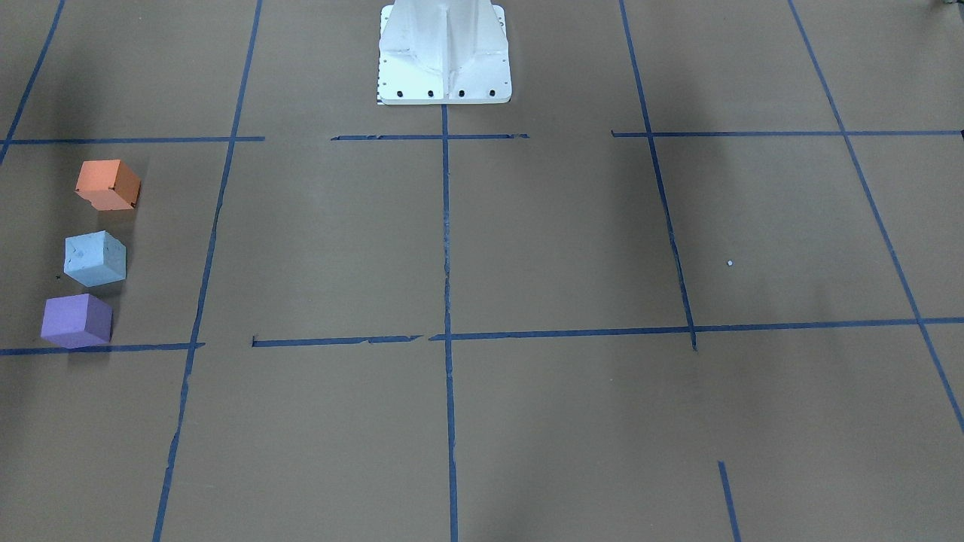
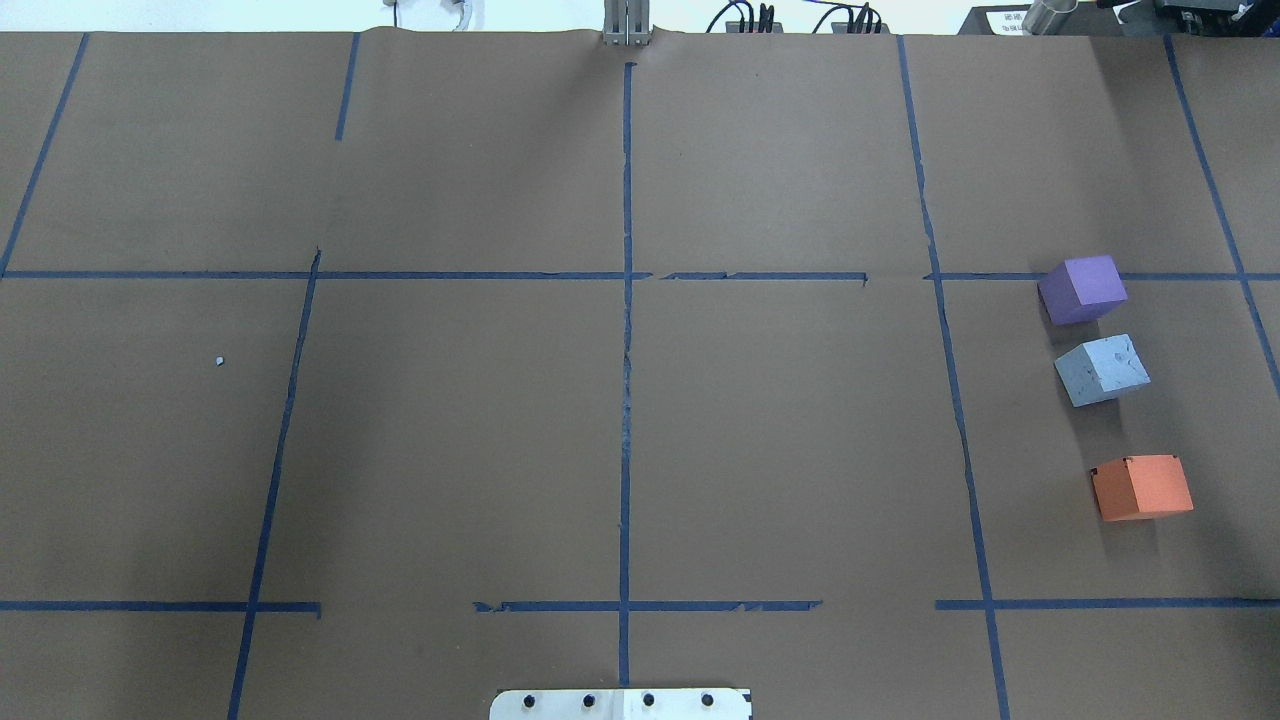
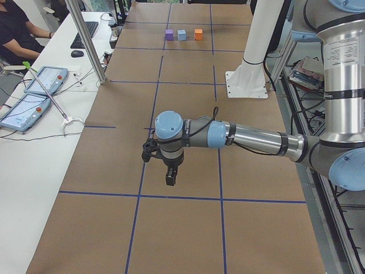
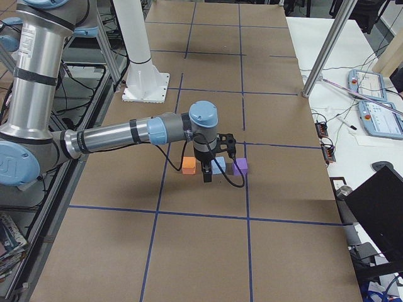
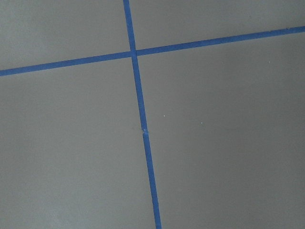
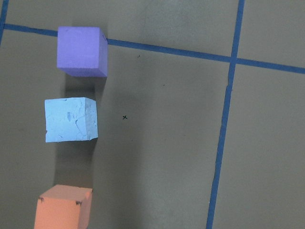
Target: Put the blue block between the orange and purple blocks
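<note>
**Blue block lies between orange and purple**

The left arm [image 3: 239, 137] hangs over a tape line on the left half of the table [image 2: 450, 420]; I cannot tell how its jaws stand. On the right half, the orange block [image 4: 188, 165], blue block [image 4: 219, 166] and purple block [image 4: 240, 166] form a row. The blue one touches neither and sits nearer the purple. The right arm [image 4: 113, 138] hovers above them, and I cannot tell how its jaws stand either.

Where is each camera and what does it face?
Front-facing: across table, facing robot base.
Overhead: behind robot, looking forward; base edge.
Exterior left: left end; left arm near.
Exterior right: right end; right arm near.
Left wrist: down on tape; no body.
Right wrist: down on blue block; likewise.
Overhead, right wrist share it.
</note>
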You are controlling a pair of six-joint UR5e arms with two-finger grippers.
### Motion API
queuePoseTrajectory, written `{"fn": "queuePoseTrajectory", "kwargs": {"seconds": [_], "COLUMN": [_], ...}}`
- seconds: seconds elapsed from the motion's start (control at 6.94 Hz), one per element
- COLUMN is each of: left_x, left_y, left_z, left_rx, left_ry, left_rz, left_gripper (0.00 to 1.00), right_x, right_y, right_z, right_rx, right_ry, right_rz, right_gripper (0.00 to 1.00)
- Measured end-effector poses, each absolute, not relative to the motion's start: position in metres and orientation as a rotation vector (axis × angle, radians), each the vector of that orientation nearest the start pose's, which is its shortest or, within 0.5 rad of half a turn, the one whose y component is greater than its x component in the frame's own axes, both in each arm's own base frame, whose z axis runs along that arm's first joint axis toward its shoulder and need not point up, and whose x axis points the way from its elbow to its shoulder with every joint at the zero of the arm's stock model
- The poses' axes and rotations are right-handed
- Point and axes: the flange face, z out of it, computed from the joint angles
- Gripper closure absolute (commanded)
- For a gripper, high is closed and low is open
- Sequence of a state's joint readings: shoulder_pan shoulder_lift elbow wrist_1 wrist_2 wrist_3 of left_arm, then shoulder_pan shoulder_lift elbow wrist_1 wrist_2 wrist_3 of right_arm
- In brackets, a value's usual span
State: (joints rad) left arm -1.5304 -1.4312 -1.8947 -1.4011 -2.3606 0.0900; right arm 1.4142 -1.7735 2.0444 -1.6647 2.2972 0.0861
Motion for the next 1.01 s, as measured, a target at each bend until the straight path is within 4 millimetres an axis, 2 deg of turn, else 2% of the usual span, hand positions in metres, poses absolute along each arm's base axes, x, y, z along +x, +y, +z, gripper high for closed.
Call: {"fn": "queuePoseTrajectory", "kwargs": {"seconds": [0.29, 0.58, 1.01], "left_x": [-0.044, -0.046, -0.048], "left_y": [-0.436, -0.436, -0.424], "left_z": [0.578, 0.575, 0.565], "left_rx": [0.025, 0.041, 0.07], "left_ry": [0.79, 0.79, 0.782], "left_rz": [0.157, 0.179, 0.195], "left_gripper": [0.0, 0.0, 0.0], "right_x": [0.012, 0.014, 0.014], "right_y": [-0.425, -0.429, -0.43], "right_z": [0.517, 0.516, 0.514], "right_rx": [0.075, 0.077, 0.087], "right_ry": [-0.731, -0.731, -0.736], "right_rz": [-0.177, -0.188, -0.192], "right_gripper": [0.0, 0.0, 0.0]}}
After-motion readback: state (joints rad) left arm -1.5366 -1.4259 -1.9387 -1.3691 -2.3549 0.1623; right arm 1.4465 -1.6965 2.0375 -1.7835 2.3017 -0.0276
